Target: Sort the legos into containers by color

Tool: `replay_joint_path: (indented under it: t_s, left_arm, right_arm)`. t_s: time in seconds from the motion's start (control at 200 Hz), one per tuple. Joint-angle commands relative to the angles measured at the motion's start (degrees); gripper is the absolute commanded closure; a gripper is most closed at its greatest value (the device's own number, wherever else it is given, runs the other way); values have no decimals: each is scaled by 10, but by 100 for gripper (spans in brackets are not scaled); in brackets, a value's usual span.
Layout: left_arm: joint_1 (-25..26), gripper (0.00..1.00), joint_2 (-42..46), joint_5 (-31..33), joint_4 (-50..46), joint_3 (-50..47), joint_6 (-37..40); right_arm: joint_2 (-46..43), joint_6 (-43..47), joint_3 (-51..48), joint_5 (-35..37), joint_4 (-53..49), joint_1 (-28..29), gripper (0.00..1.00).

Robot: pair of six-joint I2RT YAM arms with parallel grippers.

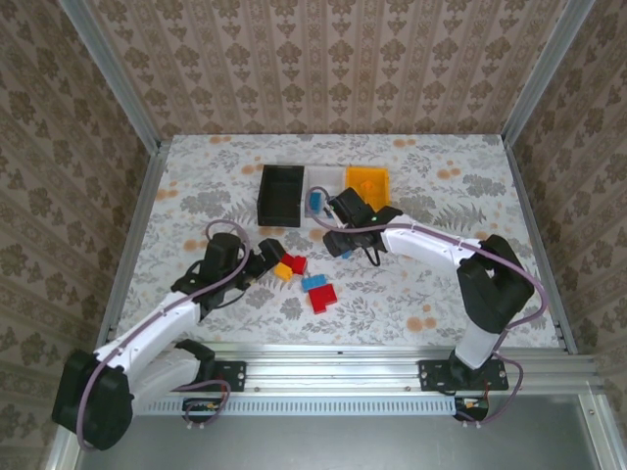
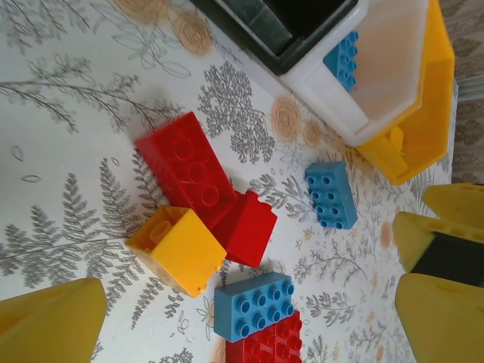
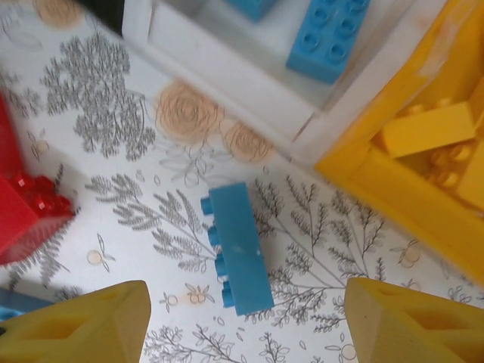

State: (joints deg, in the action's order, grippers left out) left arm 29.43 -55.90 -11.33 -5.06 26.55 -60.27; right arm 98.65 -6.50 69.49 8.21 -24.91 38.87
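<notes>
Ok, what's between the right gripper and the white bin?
One blue brick on its side on the tablecloth, apart from the white bin, ahead of the right gripper; the right wrist view shows it.

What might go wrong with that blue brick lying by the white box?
The blue brick lies on its side, so the open right gripper might pinch it crooked and lose it. The yellow bin stands right beside the white bin, so the brick could land with the wrong colour.

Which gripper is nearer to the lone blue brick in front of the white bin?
Right. The right gripper hangs over the blue brick, jaws open either side; the left gripper sits farther left, above the brick cluster.
</notes>
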Motion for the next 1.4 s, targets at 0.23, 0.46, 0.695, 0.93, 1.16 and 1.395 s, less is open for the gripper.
replay_joint_path:
  t_s: [0.23,0.46,0.695,0.93,1.16,1.395]
  left_arm:
    - [15,0,-32,-15,21,1,-4]
    - [11,0,-6,7,-3,4,13]
    - [3,0,0,5,-3,1,15]
    - [-1,0,24,4,-23,0,16]
    - [-4,0,56,19,-27,-9,16]
    - [-9,0,65,9,-53,2,20]
  right_arm:
    - [93,19,7,1,33,3,31]
    - [115,11,7,-9,40,5,51]
    - [103,13,-4,-8,51,5,76]
    - [60,6,-12,-4,49,27,80]
    - [10,25,40,44,24,30,79]
    - [141,42,222,25,-18,-21,79]
